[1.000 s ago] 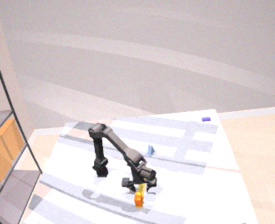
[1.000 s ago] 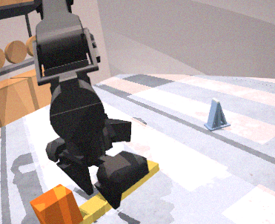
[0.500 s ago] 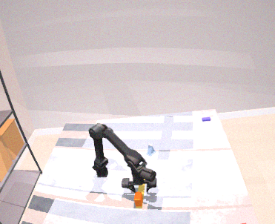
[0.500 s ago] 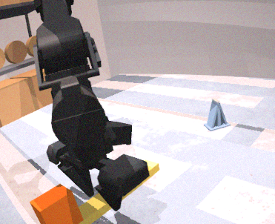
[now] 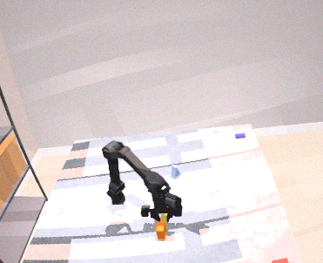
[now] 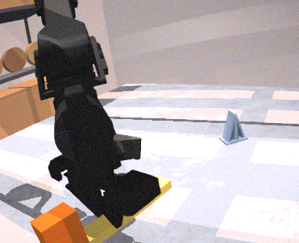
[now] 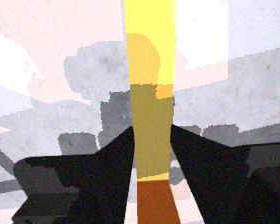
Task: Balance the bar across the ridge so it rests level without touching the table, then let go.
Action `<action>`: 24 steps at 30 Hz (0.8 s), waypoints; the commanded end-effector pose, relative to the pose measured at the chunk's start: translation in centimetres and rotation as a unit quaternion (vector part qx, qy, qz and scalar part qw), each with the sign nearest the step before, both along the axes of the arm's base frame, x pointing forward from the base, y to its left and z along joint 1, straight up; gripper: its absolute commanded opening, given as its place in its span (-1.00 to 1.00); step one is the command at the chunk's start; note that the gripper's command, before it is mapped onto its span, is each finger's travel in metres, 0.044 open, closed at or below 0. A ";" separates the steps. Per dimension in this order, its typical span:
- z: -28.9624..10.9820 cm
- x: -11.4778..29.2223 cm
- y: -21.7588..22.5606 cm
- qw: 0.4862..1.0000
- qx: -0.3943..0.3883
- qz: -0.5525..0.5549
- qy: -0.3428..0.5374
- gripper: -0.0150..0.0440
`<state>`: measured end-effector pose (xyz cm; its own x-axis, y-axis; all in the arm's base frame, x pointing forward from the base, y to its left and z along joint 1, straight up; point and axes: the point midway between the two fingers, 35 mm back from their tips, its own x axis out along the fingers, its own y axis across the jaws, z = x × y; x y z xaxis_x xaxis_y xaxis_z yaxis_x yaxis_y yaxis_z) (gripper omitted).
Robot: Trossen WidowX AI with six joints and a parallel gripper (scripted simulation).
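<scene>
The bar is a long yellow strip with an orange block end. It lies flat on the table at the near side. My gripper is down over the bar, and both fingers touch its sides close to the orange end. The ridge is a small light blue wedge. It stands upright further back on the table, apart from the bar. Most of the bar's middle is hidden behind the gripper in the exterior view.
The arm's base stands left of the bar. A small purple block lies at the far right corner. A red object shows at the near right edge. A metal shelf rack with orange boxes stands to the left.
</scene>
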<state>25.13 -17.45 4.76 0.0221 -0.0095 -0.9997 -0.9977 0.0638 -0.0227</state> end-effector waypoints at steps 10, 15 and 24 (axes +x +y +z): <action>1.1 0.2 -0.1 1.000 -0.001 0.000 0.000 -0.49; 2.4 0.3 -0.3 1.000 -0.001 0.000 0.000 -0.49; 4.7 0.4 -0.4 1.000 -0.001 0.001 0.000 -0.49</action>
